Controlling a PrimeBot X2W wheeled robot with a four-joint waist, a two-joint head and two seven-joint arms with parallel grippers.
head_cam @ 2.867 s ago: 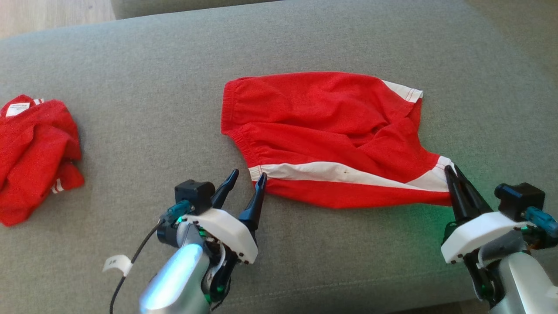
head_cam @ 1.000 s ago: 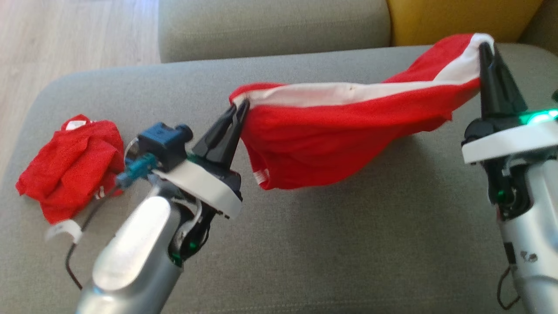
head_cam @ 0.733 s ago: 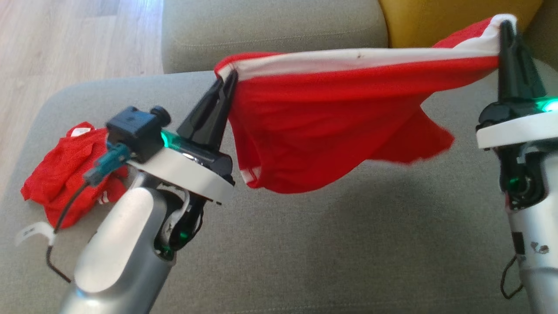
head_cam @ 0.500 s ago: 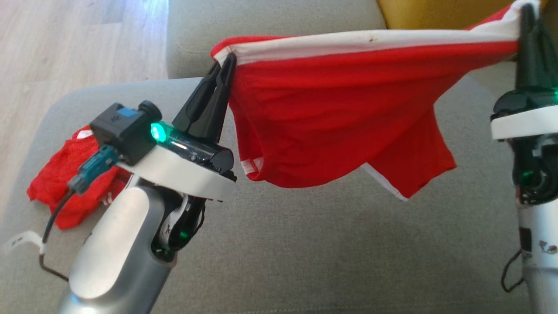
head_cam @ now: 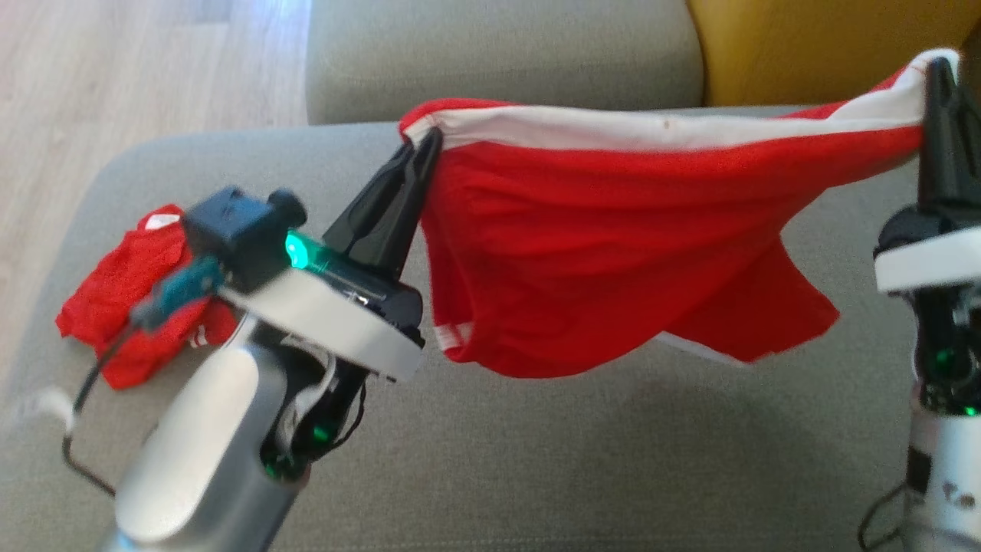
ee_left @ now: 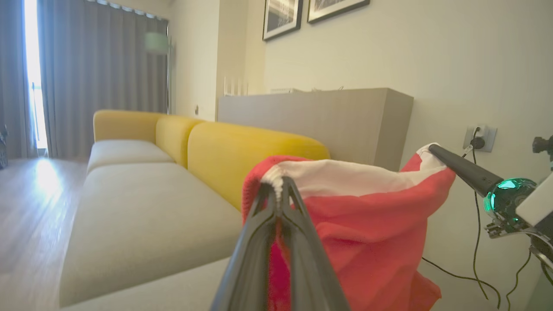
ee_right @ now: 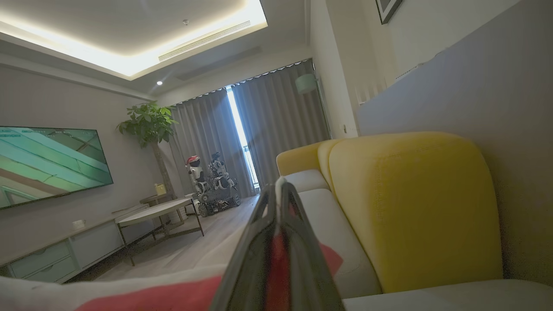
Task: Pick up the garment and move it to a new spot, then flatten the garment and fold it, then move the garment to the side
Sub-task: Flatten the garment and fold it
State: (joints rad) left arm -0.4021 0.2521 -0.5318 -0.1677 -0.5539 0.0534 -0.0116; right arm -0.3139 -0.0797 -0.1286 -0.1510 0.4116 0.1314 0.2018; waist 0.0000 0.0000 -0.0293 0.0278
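Note:
The garment [head_cam: 613,230] is a pair of red shorts with a white side stripe, hanging stretched in the air above the grey sofa seat [head_cam: 575,460]. My left gripper [head_cam: 429,142] is shut on its left top corner, seen close up as the left gripper [ee_left: 280,183] pinching the white edge of the garment [ee_left: 367,233]. My right gripper [head_cam: 936,69] is shut on the right top corner; the right gripper [ee_right: 278,183] clamps red and white cloth of the garment [ee_right: 164,293]. The lower part sags free, just above the seat.
A second crumpled red garment [head_cam: 126,307] lies on the seat at the left, behind my left wrist. Yellow sofa backrest [head_cam: 828,46] stands at the far right, wooden floor [head_cam: 115,69] at the far left. A wall and a plugged cable [ee_left: 475,242] are beyond the sofa.
Both grippers have lifted the garment off the seat and hold it stretched between them in the air. In the last half second it has dropped slightly in the picture, its lower edge swinging.

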